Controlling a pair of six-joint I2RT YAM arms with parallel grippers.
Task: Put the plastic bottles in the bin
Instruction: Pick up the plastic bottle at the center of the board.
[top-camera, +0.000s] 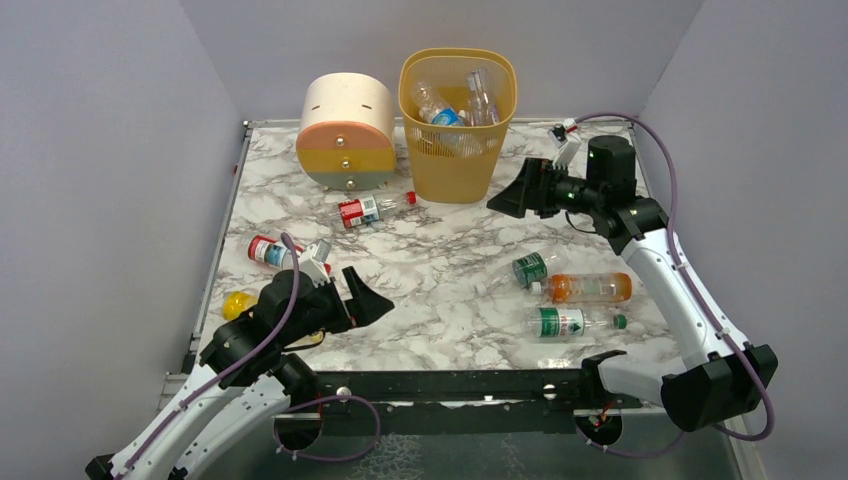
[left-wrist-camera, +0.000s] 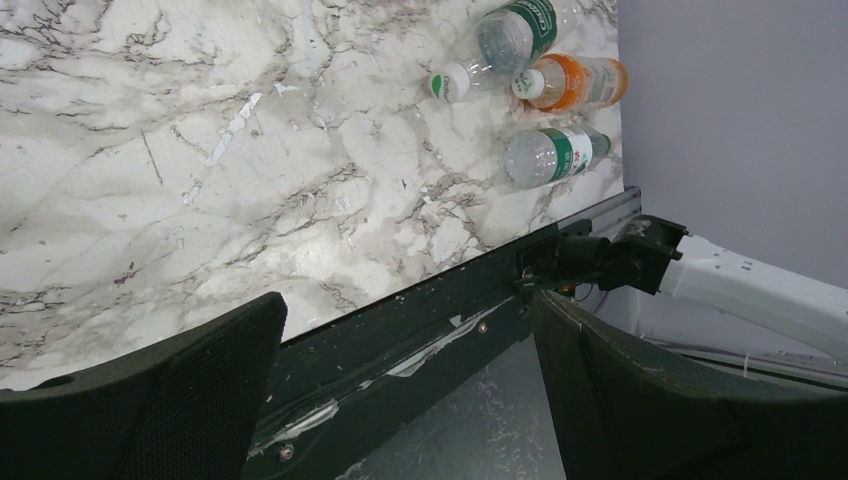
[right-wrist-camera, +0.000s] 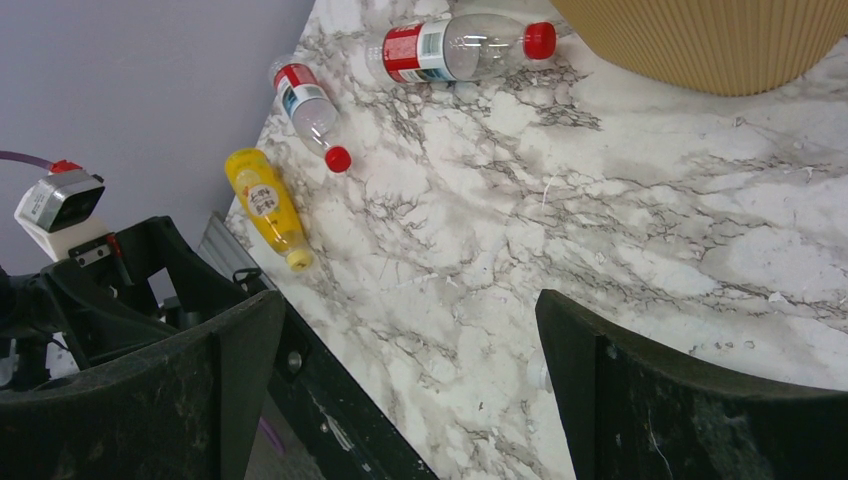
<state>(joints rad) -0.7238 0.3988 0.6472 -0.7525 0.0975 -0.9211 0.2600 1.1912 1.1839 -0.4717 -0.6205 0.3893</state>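
The bin (top-camera: 455, 170) stands at the far edge of the table (top-camera: 440, 250), beside the drawer unit (top-camera: 346, 130), with several plastic bottles (top-camera: 452, 112) inside. Six more lie on the marble: two red-labelled bottles (top-camera: 365, 209) and a yellow bottle (top-camera: 238, 303) on the left, two green-labelled bottles (top-camera: 535, 267) and an orange bottle (top-camera: 590, 288) on the right. The left gripper (top-camera: 368, 298) and the right gripper (top-camera: 512, 195) both have their fingers spread and hold nothing.

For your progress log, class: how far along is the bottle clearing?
Done: several bottles sit in the bin. In hand: nothing; the left end effector and right end effector are open and empty. Left: six on the table, namely two red-labelled bottles, a yellow bottle, two green-labelled bottles and an orange bottle.
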